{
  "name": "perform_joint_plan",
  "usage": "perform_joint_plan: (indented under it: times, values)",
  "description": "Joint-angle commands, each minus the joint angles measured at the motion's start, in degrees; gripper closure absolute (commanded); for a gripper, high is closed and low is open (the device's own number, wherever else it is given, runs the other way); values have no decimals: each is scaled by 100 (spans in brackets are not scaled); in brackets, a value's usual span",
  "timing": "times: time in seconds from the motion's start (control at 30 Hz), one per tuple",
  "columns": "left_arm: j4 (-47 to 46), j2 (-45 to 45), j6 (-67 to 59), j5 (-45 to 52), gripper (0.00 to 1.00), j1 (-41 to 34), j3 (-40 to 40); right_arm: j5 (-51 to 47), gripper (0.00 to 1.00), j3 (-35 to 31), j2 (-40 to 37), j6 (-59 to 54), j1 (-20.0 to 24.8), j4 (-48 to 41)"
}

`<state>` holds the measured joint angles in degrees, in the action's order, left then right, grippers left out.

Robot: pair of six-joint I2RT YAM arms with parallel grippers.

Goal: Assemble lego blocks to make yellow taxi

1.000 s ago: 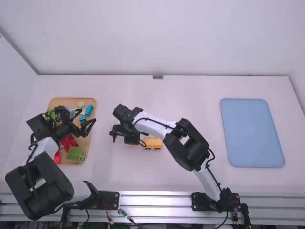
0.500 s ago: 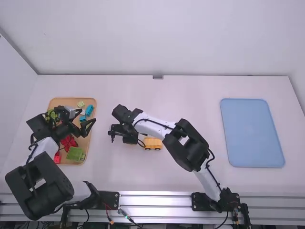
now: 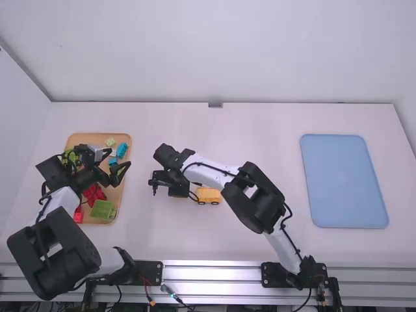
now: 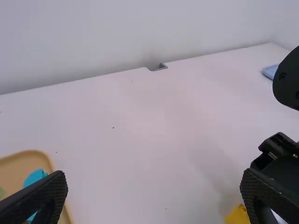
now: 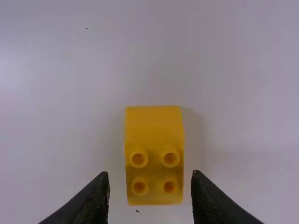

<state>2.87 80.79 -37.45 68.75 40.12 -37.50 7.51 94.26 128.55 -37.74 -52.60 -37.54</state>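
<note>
Right gripper is letting go of a yellow block, apparently after setting it down.
From where I'm standing, left to right: a tan tray is holding red blocks, a green block and blue blocks; over it the left gripper is hanging wide open, gripping nothing. Mid-table, the right gripper is pointing down, parted wider than the part-smooth, four-studded yellow block, holding nothing. It should be opening clear of the block's sides and lifting straight away, or the piece may be twisting. Just right, a wheeled yellow base is standing upright, probably awaiting this piece. Farther right, a blue tray is lying flat.
</note>
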Motion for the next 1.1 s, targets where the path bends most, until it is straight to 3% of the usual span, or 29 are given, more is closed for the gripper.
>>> perform_joint_plan:
  times: [0.0, 0.07, 0.1, 0.13, 0.17, 0.23, 0.27, 0.5, 0.77, 1.07]
  values:
    - [-2, -109, -24, 83, 1, 28, 13, 11, 53, -48, 46, 20, -11, -2]
    - [0, -109, -24, 83, 1, 46, 13, 11, 50, -48, 46, 22, -4, 24]
    - [0, -109, -22, 83, 1, 50, 13, 13, 44, -48, 46, 15, 15, 24]
    - [-2, -109, -22, 85, 1, 28, 13, 0, 32, -48, 46, 13, 13, 28]
    - [-2, -109, -24, 85, 1, 28, 13, -7, 31, -48, 46, 15, 15, 31]
    - [-2, -109, -20, 101, 1, 42, 13, -7, 18, -48, 33, 4, 15, 52]
    - [0, -109, -26, 162, 1, 28, 15, -7, 0, -48, 9, -11, 15, 70]
    - [17, -109, -17, 531, 1, 33, 17, 33, 1, -50, -509, 39, 251, 22]
    - [85, -109, 236, 522, 1, 37, 17, 337, 1, -278, -1370, 116, 1005, -234]
    - [-76, -109, 57, 1191, 1, 26, 20, 540, 1, -2291, -3077, 468, 1604, 1445]
